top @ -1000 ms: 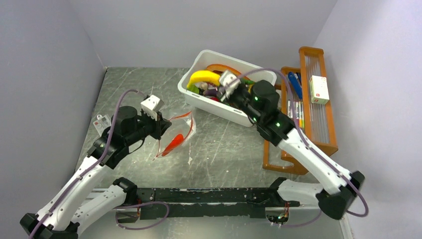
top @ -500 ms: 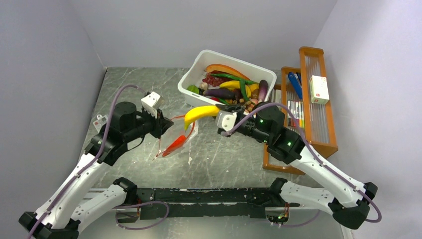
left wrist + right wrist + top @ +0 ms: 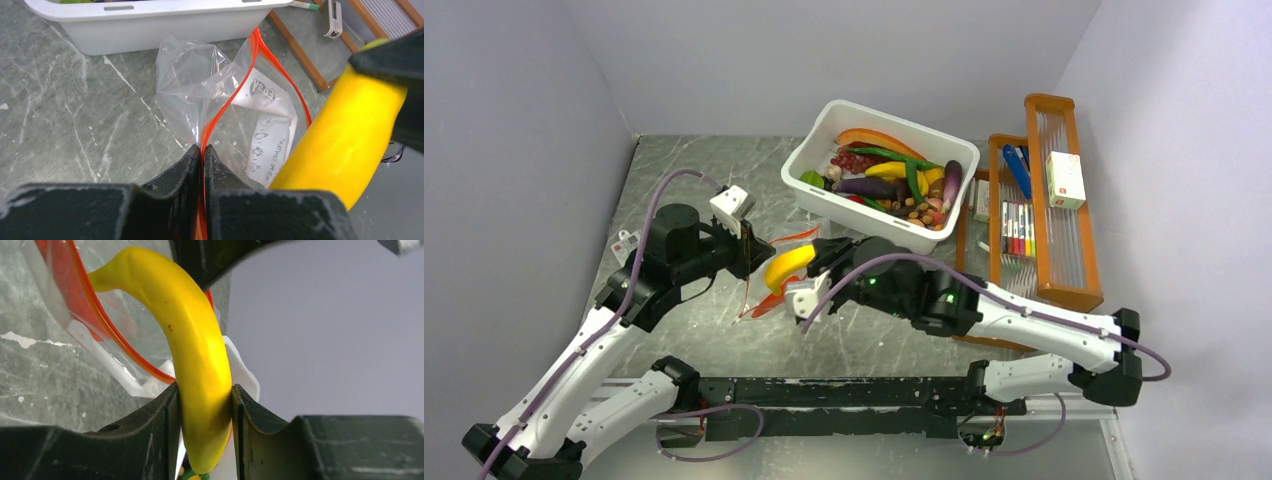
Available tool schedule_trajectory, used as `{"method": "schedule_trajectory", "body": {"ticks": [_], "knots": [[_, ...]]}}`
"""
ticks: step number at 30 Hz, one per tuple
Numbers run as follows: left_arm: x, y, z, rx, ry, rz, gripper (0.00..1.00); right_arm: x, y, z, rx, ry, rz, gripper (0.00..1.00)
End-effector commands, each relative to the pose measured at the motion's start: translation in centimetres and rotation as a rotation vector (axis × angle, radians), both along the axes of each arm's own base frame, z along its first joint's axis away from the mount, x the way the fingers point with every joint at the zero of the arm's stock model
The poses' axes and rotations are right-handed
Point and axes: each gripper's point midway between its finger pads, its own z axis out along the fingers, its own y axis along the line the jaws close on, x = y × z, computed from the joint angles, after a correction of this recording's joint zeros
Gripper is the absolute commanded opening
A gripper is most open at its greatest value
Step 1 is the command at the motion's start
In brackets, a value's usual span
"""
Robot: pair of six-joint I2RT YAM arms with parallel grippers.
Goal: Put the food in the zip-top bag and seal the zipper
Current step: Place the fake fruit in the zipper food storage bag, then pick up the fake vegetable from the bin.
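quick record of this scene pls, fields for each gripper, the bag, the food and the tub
left gripper: shut on zipper, holding one edge of the bag's mouth
right gripper: shut on banana, tip at the bag's mouth
bag: open, unsealed, one red food inside
tub: behind the bag, holds the other food
stage: banana not yet released

We see a glossy yellow banana [image 3: 200,365], a clear zip-top bag [image 3: 185,75] with orange-red zipper [image 3: 220,114] and black-printed white label [image 3: 270,145], on our grey-green, white-veined counter [image 3: 65,115].
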Motion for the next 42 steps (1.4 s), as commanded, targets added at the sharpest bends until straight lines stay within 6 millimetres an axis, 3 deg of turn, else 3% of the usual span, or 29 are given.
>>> {"method": "schedule_trajectory", "body": {"ticks": [1,10,15,21,29,33,37,42], "knots": [[-0.4,-0.7,0.6,-0.049,0.002,-0.029,0.07,0.1,-0.1,0.4,-0.126,-0.122,-0.083,0.27],[-0.9,-0.5,1.0,-0.082,-0.01,-0.022,0.07,-2.0,2.3,-1.3,-0.303,-0.226,-0.068,0.34],[-0.9,-0.6,0.5,-0.067,0.005,-0.028,0.07,-3.9,3.9,-1.1,-0.276,-0.105,0.015,0.45],[-0.8,-0.9,0.9,-0.099,-0.014,-0.038,0.07,-4.0,3.1,-0.7,-0.242,-0.075,-0.003,0.55],[-0.8,-1.3,1.3,-0.111,-0.009,-0.057,0.07,-3.9,1.7,1.4,-0.137,-0.059,-0.039,0.52],[-0.4,-1.0,2.1,-0.114,-0.008,-0.017,0.07,-3.4,1.8,3.6,0.095,0.023,-0.14,0.52],[0.0,-0.2,2.6,-0.12,-0.028,0.04,0.07,-3.2,1.5,6.6,0.393,0.231,-0.243,0.54],[0.5,0.8,2.4,-0.092,-0.155,0.062,0.07,-1.2,-0.4,9.6,0.548,0.322,-0.409,0.54]]}}
